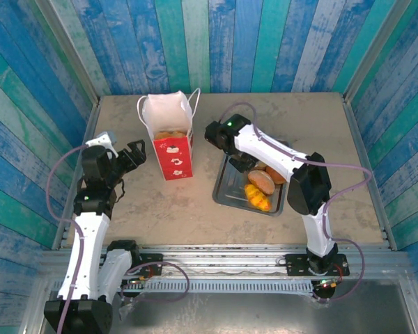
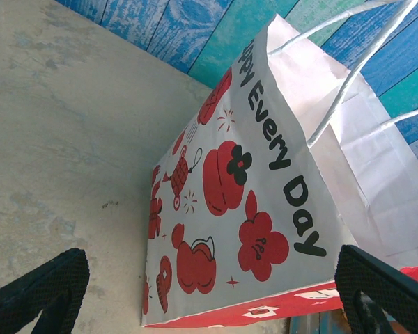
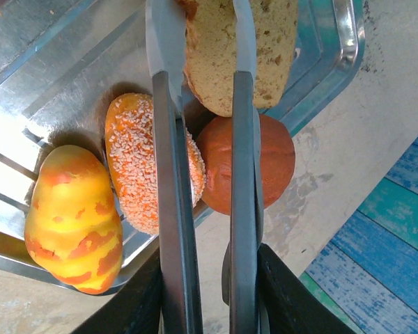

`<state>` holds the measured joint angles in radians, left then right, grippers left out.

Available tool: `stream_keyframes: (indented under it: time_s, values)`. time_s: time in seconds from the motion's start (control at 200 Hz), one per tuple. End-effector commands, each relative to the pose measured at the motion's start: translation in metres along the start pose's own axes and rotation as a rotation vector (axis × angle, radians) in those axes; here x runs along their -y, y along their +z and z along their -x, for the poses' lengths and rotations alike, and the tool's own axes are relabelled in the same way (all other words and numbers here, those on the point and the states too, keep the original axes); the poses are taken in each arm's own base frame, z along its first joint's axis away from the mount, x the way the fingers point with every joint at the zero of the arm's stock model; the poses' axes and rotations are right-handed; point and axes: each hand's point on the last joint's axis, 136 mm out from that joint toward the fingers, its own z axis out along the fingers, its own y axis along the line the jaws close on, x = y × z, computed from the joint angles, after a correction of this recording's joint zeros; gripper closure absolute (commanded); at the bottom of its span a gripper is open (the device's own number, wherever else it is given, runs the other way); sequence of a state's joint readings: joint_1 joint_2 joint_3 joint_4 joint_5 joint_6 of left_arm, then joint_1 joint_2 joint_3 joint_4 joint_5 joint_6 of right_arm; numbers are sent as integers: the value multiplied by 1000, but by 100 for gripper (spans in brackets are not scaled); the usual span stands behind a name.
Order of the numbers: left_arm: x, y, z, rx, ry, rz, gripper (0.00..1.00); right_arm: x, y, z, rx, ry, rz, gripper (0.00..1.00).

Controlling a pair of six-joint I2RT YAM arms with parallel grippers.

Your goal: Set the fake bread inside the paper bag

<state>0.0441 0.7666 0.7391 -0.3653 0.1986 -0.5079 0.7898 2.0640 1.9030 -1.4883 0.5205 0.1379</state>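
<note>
1. Here, the left jaws stand wide open and hold nothing. They point at the paper bag (image 1: 171, 156), which stands upright on the worktop (image 1: 306, 132) just ahead of them, near but apart as we see it from above.
2. From the left wrist we look along the bag's printed face, with its red fruit and the words "Happy Every Day". It spans most of the gap between the two open jaws, a little beyond their tips.
3. The bag's mouth is open, and a few pieces of golden-brown bread (image 1: 171, 134) lie inside it.
4. The right jaws are closed on the metal tongs (image 3: 171, 209), with a black finger (image 3: 125, 306) on the outside of each arm.
5. The tongs reach straight out ahead of the right jaws. Their two blades sit on either side of a tan bread (image 3: 272, 42) and touch it; we cannot tell whether it is lifted.
6. Beneath the tongs, on the grey tray (image 3: 63, 62), a sprinkled roll (image 3: 132, 160) and a brown bun (image 3: 275, 163) lie side by side, the bun at the tray's edge.
7. A yellow roll (image 3: 73, 216) lies against the sprinkled roll, off to one side of the tongs.
8. From above, the tray lies under the right jaws, and the bag stands between the two pairs of jaws, nearer the left pair.
</note>
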Motion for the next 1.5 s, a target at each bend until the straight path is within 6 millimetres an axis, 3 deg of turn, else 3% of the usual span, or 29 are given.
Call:
stream_keyframes:
  time_s: [0.0,0.145,0.481,0.786,0.992,1.292,1.498]
  values:
    - [-1,0,7,25,18,9,5,-1,11,-7,-60,-29,-26,72]
    - [-2,-1,6,27,20,15,5,5,5,-5,-41,-17,-38,79]
    - [1,-9,13,49,30,20,5,20,-31,5,134,102,8,99]
    - [6,-15,19,63,26,8,4,30,-65,11,299,217,91,99]
    - [18,-19,27,74,8,-37,4,41,-89,4,387,286,130,99]
    - [50,-16,41,59,-26,-183,9,57,-150,-6,637,376,282,99]
    - [63,-2,43,22,-80,-256,11,68,-200,-15,877,419,398,100]
